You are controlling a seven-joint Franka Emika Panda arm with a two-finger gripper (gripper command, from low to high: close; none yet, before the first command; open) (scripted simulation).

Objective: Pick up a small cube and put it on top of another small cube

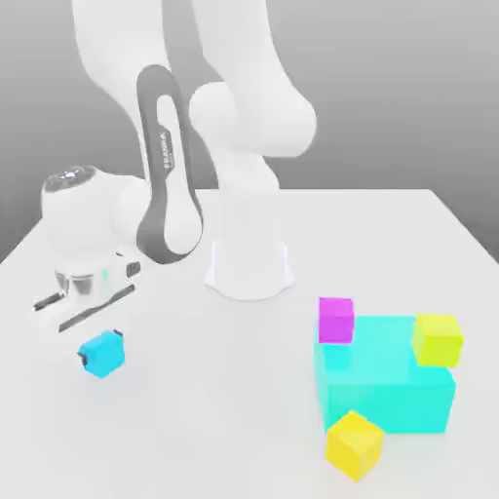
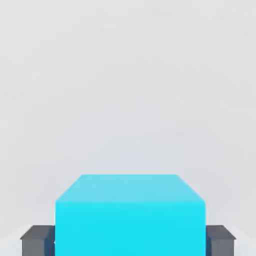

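- The small sky-blue cube [image 1: 101, 352] sits flat on the white table [image 1: 195, 419], near the edge at the exterior view's left, well apart from the other blocks.
- It is a cube, so no side is longer. It stands upright, with one corner turned toward the front edge.
- The gripper [image 1: 95, 336] is down over it. In the hand view its dark fingers [image 2: 36, 239] press both sides of the cube, so the jaws are clamped on it.
- You should lift it straight up and hold it tight.
- The magenta cube [image 1: 336, 320] and the two yellow cubes [image 1: 438, 338] touch the big turquoise block [image 1: 390, 385] toward the right front of the table. Go slowly there.
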